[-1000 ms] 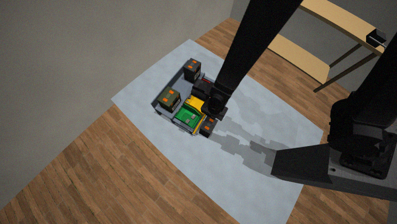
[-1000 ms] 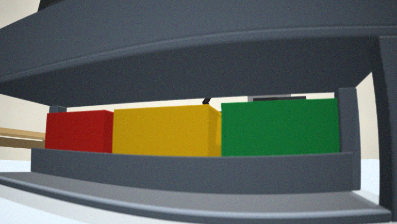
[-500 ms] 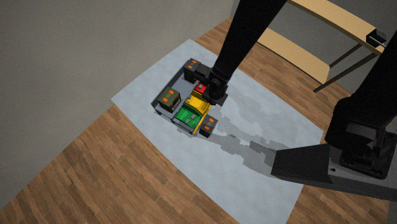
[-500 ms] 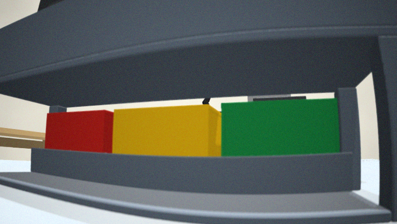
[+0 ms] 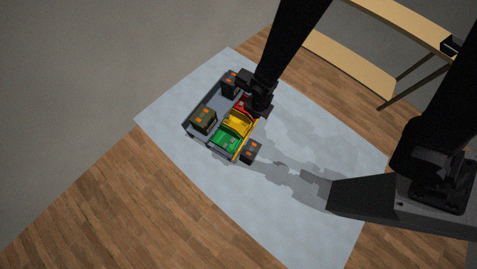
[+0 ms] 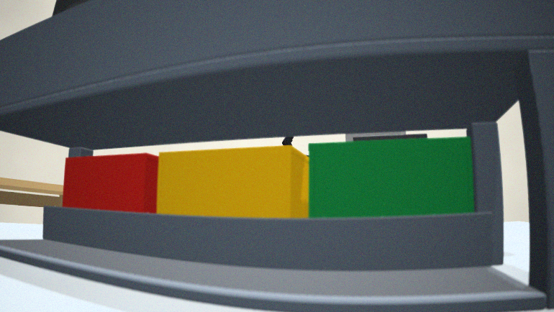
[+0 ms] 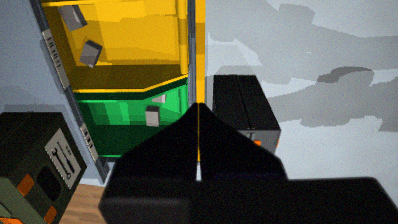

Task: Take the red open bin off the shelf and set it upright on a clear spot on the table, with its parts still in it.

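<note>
The red open bin [image 5: 241, 107] sits at the far end of the grey shelf [image 5: 214, 110], next to a yellow bin [image 5: 237, 123] and a green bin [image 5: 225, 138]. In the exterior view the red bin [image 6: 110, 182] stands upright at the left of the row behind the shelf lip [image 6: 268, 236]. My gripper [image 5: 258, 103] hovers over the red bin's outer edge and hides part of it. In the wrist view the gripper [image 7: 198, 107] is shut and empty, with its tips over the yellow front rail beside the green bin [image 7: 132, 112]. The red bin is out of the wrist view.
A dark box with orange marks [image 5: 250, 152] stands on the mat by the shelf's front corner and also shows in the wrist view [image 7: 245, 112]. Two more boxes [image 5: 202, 118] [image 5: 230, 85] sit on the shelf top. The arm's base [image 5: 430, 186] is at the right.
</note>
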`<action>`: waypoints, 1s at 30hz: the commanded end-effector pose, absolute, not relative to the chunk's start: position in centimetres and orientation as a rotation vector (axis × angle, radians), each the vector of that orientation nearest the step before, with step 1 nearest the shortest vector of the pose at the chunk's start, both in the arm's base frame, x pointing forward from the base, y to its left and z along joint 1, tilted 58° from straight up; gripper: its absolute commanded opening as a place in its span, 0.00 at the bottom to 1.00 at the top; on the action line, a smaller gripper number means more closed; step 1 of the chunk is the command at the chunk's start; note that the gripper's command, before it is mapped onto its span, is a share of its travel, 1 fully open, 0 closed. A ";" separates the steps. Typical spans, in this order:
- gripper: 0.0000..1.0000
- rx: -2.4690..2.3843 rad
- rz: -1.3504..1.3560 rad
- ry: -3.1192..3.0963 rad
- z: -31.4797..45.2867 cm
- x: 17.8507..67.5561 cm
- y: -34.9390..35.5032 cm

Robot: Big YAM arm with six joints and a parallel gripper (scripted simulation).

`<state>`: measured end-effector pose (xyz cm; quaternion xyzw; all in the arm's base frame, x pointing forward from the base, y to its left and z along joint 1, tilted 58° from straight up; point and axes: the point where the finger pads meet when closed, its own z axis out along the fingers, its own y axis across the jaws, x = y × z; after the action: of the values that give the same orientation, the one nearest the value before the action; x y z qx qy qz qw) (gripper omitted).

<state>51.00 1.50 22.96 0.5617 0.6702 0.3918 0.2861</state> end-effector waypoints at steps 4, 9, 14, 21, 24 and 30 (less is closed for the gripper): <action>0.00 1.492 1.039 1.817 22.6 51.4 1.8; 0.00 1.484 1.048 1.808 22.9 51.7 1.9; 0.00 1.479 1.057 1.798 22.9 52.3 2.2; 0.00 1.488 1.056 1.792 22.4 53.0 2.2; 0.00 1.488 1.060 1.795 22.1 53.5 2.6; 0.00 1.493 1.055 1.790 21.6 54.1 2.4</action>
<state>53.13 2.16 21.52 0.5582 0.6733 0.3917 0.2859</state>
